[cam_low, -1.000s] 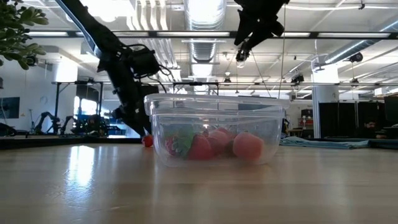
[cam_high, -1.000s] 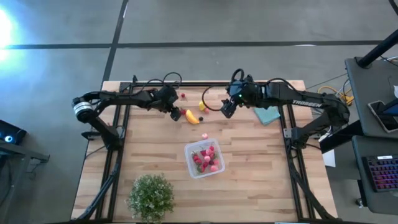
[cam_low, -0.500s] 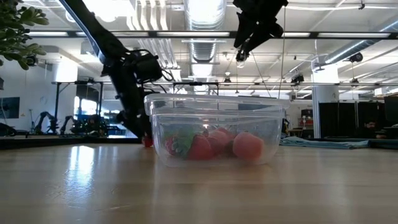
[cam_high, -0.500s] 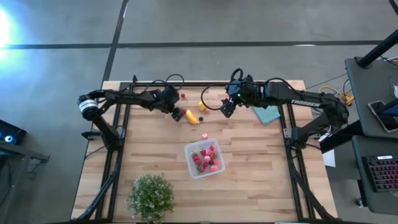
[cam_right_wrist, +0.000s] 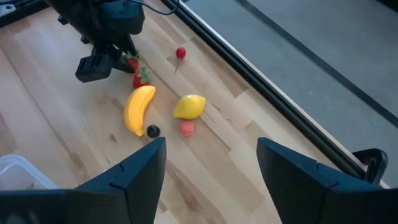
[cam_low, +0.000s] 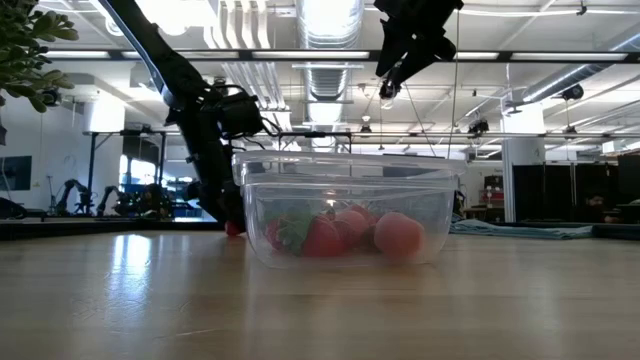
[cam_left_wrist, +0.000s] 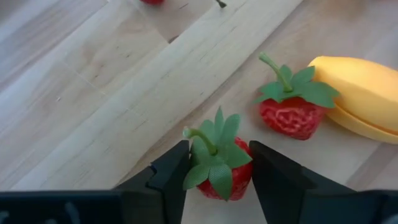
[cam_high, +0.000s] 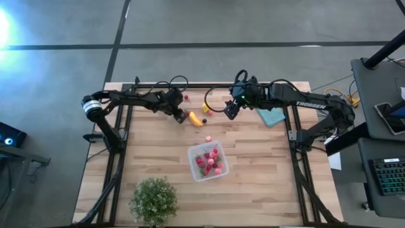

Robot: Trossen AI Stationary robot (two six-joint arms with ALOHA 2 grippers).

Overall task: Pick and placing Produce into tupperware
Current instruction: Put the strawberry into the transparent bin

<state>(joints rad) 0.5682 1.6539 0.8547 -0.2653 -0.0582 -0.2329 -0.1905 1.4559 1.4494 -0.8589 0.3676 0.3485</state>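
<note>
The left gripper [cam_left_wrist: 214, 177] is low over the pale wooden slat table [cam_high: 152, 152], at about ten o'clock from the small clear plastic tupperware box [cam_high: 207, 161], its jaws clenched on a small red toy strawberry with a green leafy cap [cam_left_wrist: 219, 163], pinched at the sides so it can be lifted. Just beside it a second red strawberry [cam_left_wrist: 291, 112] lies touching the yellow-orange toy banana [cam_left_wrist: 360, 93]; in the right wrist view a dark berry [cam_right_wrist: 152, 130], a yellow lemon [cam_right_wrist: 189, 106], a pink piece [cam_right_wrist: 186, 128] and a red cherry-like piece [cam_right_wrist: 180, 53] lie loose nearby. The box, at table centre, already holds several red and pink pieces. At one o'clock from it, the right gripper [cam_right_wrist: 211, 165] hangs raised, jaws spread and empty, apparently waiting clear.
</note>
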